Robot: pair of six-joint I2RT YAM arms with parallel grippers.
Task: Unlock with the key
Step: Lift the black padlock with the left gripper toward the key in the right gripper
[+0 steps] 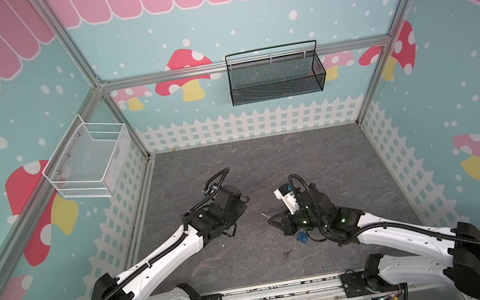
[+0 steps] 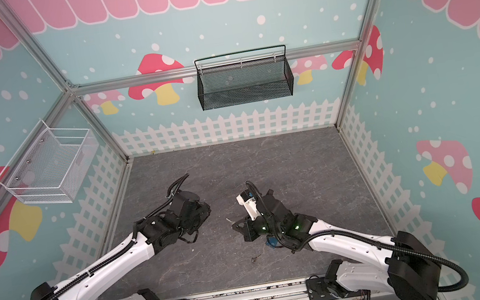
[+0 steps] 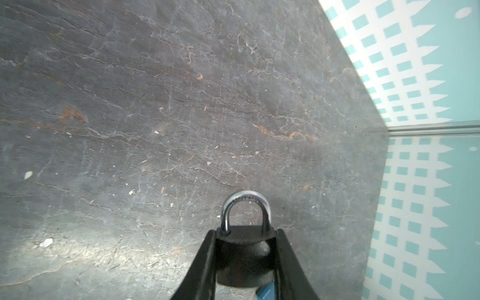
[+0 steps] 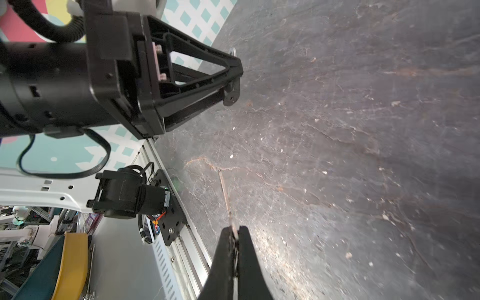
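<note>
Table [image 1: 266, 159] grey, walled by printed panels far, left and right, metal rail along the front; far half bare, wide room there. High on the far wall, black basket [image 1: 274, 74]; on the left wall, white basket [image 1: 88, 160]; both well above the surface. Reaching in from the front rail, arms with wrists near mid-table, tips facing, apart. Partly spread, left gripper [image 3: 246, 231] clamped on lock [image 3: 245, 241] by its body, shackle seated and pointing past the fingertips. Pressed together, right gripper [image 4: 235, 231] pinching key [image 4: 226, 192], blade sticking out toward the lock, not touching it.
</note>
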